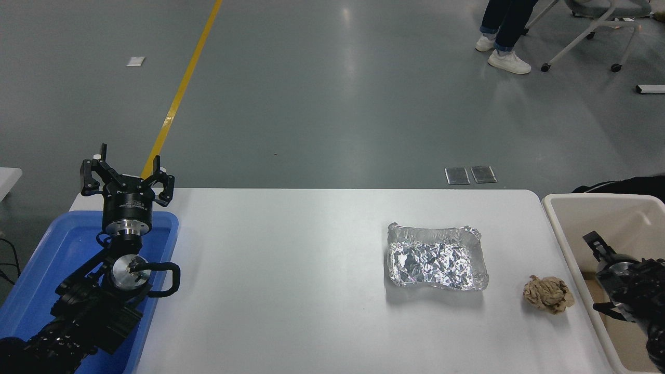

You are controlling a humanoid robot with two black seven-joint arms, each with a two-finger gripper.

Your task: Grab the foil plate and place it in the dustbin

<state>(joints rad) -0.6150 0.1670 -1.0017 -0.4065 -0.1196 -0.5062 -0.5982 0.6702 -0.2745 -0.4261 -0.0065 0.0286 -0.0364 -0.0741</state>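
The foil plate, shiny and crinkled with shallow bent walls, lies flat on the white table right of centre. At the right edge stands the cream dustbin. My right gripper hangs inside the dustbin's opening, open, with nothing between its fingers, well to the right of the foil plate. My left gripper is parked upright at the far left over the blue tray, open and empty.
A crumpled tan paper ball lies between the foil plate and the dustbin. A blue plastic tray sits under the left arm. A person's legs and a wheeled chair are on the floor beyond the table.
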